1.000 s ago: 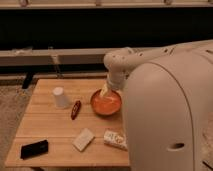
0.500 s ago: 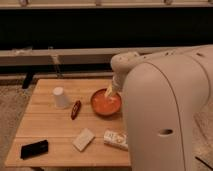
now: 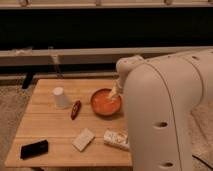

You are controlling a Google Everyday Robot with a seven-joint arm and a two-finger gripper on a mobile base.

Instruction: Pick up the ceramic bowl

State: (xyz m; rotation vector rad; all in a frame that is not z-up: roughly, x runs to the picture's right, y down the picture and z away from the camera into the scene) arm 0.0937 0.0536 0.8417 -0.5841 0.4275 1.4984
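The ceramic bowl (image 3: 104, 103), round, orange-red inside with a darker rim, sits on the wooden table (image 3: 50, 120) at its right side. My gripper (image 3: 114, 92) hangs from the white arm (image 3: 160, 100) just over the bowl's right rim, its pale tip pointing down, still above the bowl. The big white arm hides the table's right edge and part of the bowl's right side.
A small white cup (image 3: 60, 97) stands upside down at the left. A dark red bar (image 3: 75, 109) lies between cup and bowl. A white block (image 3: 83, 139), a printed packet (image 3: 116, 139) and a black device (image 3: 34, 149) lie near the front edge. A dark wall with rails runs behind.
The arm and gripper have shifted to the right, from over the bowl's middle to its right rim. The bowl and the other things have not moved.
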